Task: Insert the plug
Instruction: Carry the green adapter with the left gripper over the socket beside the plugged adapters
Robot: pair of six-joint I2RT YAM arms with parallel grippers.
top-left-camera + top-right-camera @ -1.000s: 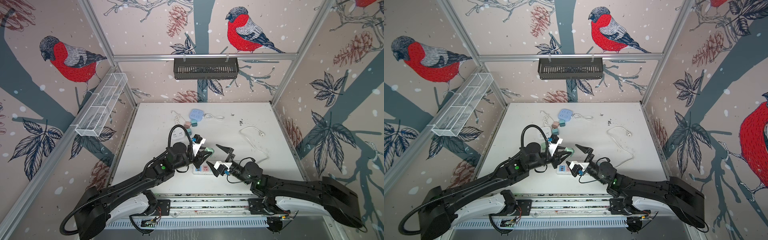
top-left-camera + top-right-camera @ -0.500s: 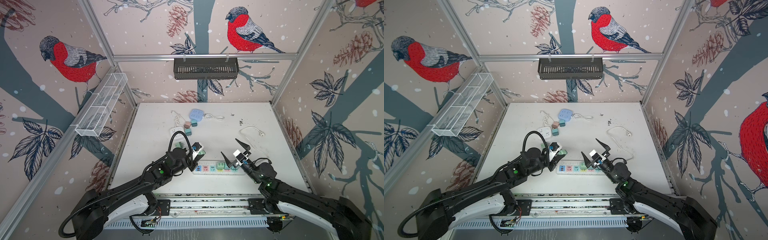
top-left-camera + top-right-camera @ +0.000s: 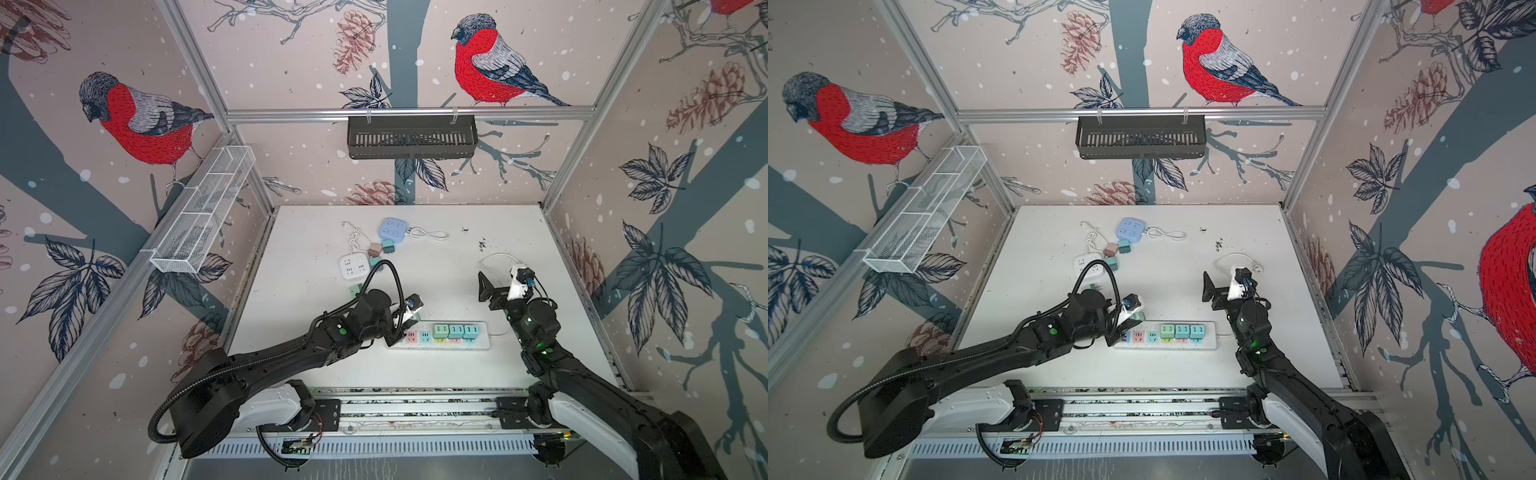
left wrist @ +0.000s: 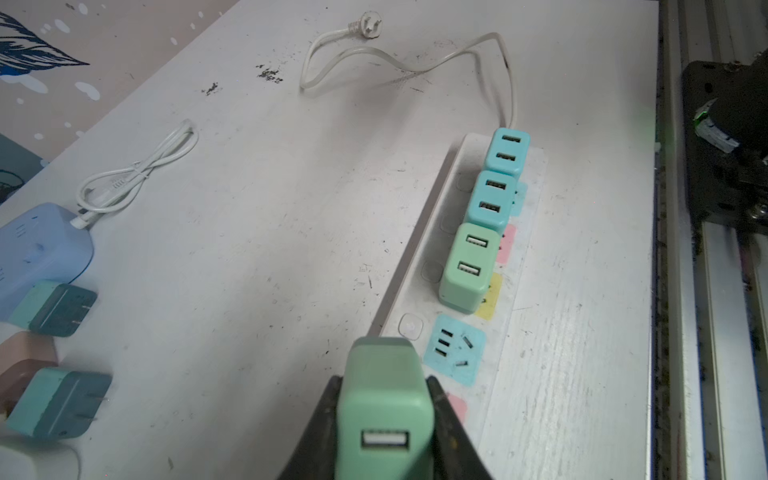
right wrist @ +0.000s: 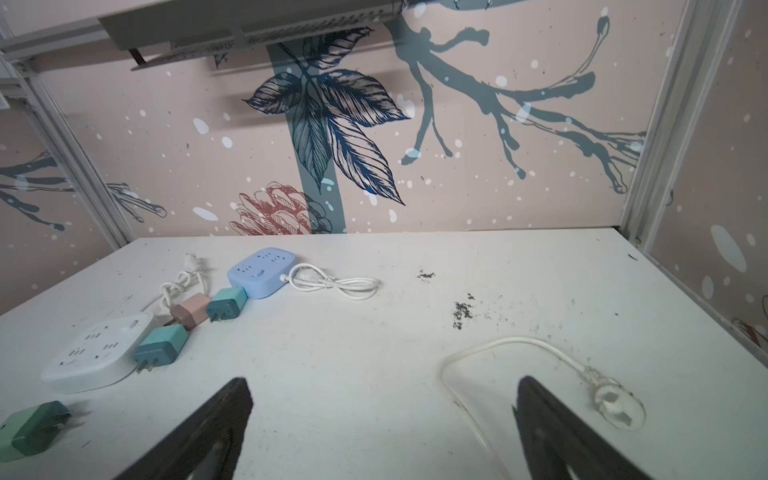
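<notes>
Left wrist, claw (image 4: 383, 385) pinching plug (image 4: 382, 411), USB end nearest

Left wrist view: held plug (image 4: 384, 415) is blurred, base cut by the pic edge, prongs hidden; can't tell if it touches the strip (image 4: 417, 299). L gripper (image 4: 384, 388) fingers are cut off too. Strip's near end and most of 1 pink socket (image 4: 457, 405) sit hidden behind them. Blue hub (image 4: 37, 257) and brown plug (image 4: 18, 365) are cut at the edge.

Right wrist view: R gripper (image 5: 383, 381) fingers blurred, cut off at the bottom; loose plug (image 5: 29, 428) partly out of frame.

In both top views the L jaws are partly hidden under the wrist cam (image 3: 413, 302), and socket holes are too small to read.
</notes>
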